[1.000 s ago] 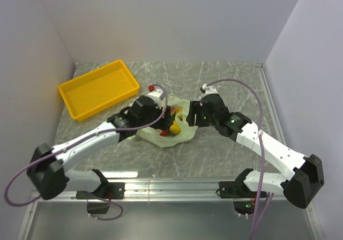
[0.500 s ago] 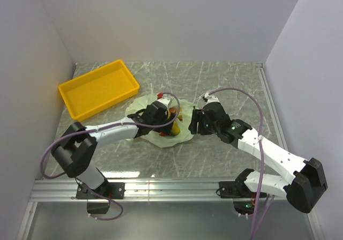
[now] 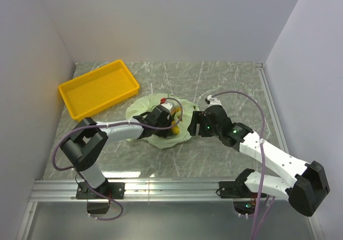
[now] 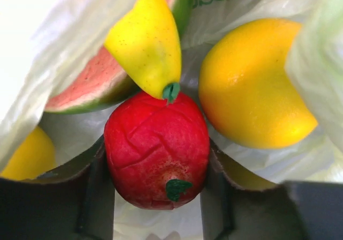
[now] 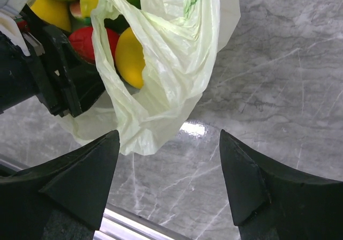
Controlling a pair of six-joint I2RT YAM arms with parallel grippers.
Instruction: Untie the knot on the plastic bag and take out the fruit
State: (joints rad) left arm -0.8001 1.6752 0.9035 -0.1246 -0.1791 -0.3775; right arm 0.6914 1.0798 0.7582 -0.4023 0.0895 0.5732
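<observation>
Left wrist view — my left pincer (image 4: pixel 156 162) is inside the plastic bag (image 4: pixel 43 31), fingers (image 4: pixel 91 192) pressed against both sides of a red fruit (image 4: pixel 156 138). Just beyond it lie a banana tip (image 4: pixel 147 42), a watermelon slice (image 4: pixel 86 82) and a round yellow fruit (image 4: pixel 252 84). My right pincer (image 5: pixel 169 167) hangs spread wide over the bench (image 5: pixel 278 90), beside the bag at mid-bench. Far left — a yellow tray (image 3: pixel 99 88).
</observation>
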